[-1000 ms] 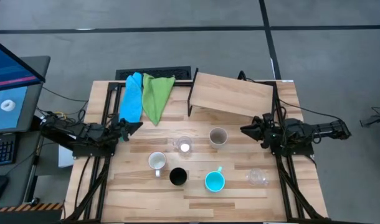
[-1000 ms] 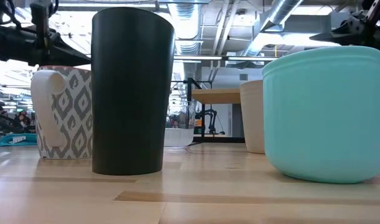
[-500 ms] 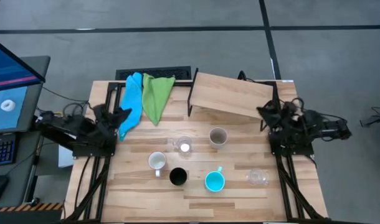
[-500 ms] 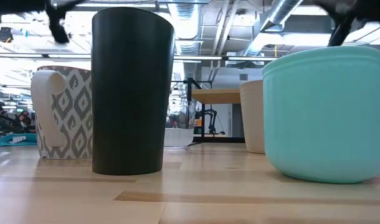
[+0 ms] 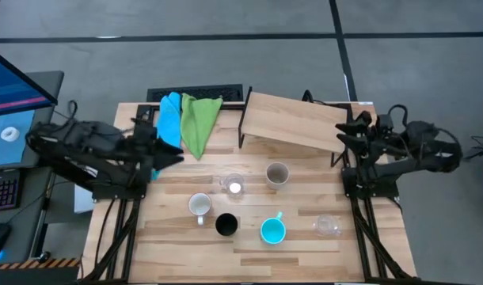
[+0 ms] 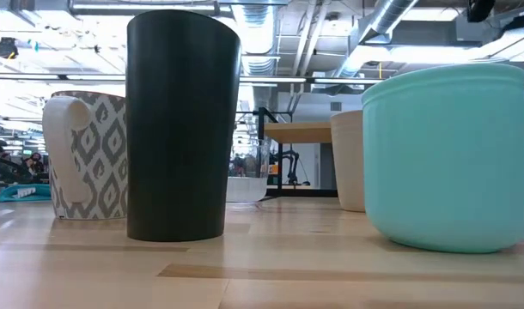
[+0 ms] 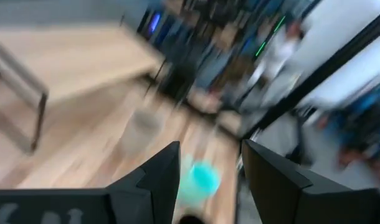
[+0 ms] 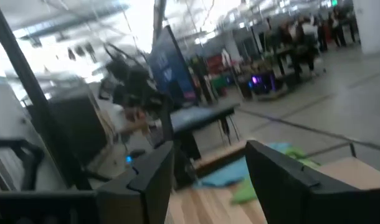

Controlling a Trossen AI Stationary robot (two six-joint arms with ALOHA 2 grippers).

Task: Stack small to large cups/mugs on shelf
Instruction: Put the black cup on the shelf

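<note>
Both pincers (image 5: 172,155) (image 5: 342,133) now wider, arms raised.

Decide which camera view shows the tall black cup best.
The low view: the tall black cup fills it in full side profile. The high view shows only its round rim. The left wrist view shows only a blurred bit of it, the right wrist view none.

- The slanted light-wood shelf (image 5: 298,120) on black legs blocks the back right of the plank table (image 5: 170,245).
- Blue cloth (image 5: 168,123) and green cloth (image 5: 199,120) cover the back left.
- Mid-table, a clear cup (image 5: 233,184), beige tumbler (image 5: 278,174), white patterned mug (image 5: 199,206), tall black cup (image 5: 226,225), cyan mug (image 5: 272,230) and second clear cup (image 5: 327,226) stand apart, with gaps between.
- The front strip is bare.
</note>
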